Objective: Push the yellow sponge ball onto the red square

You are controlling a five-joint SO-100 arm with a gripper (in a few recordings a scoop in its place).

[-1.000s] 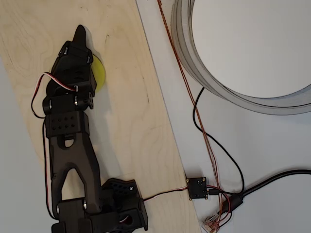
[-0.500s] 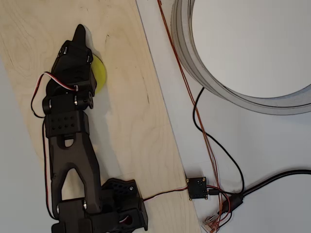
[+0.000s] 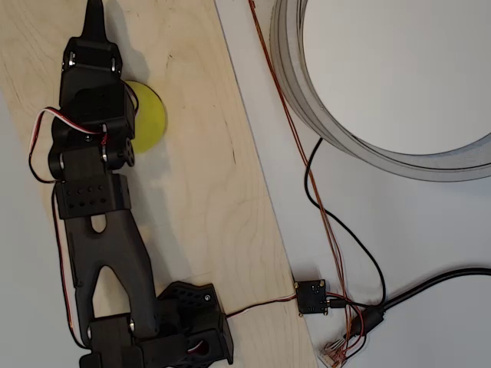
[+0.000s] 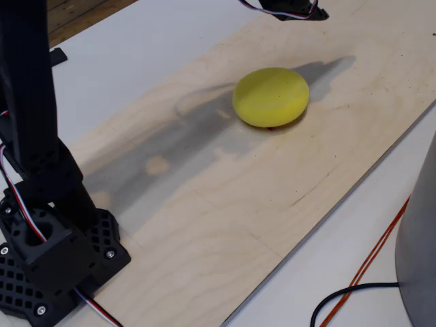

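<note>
The yellow sponge ball rests on the pale plywood board. In the overhead view its left side is covered by my black arm. My gripper points toward the top of that view. Its fingers are part open with nothing between them, up and to the left of the ball. In the fixed view the wrist hangs above the board beyond the ball and casts a shadow beside it. The red square is hidden.
A large grey ring lies on the white table to the right of the board. Thin red and black wires run down to a small black board. My arm's base stands at the board's near end.
My arm has swung left and toward the top of the overhead view, uncovering more of the ball. The ball has stayed where it was.
</note>
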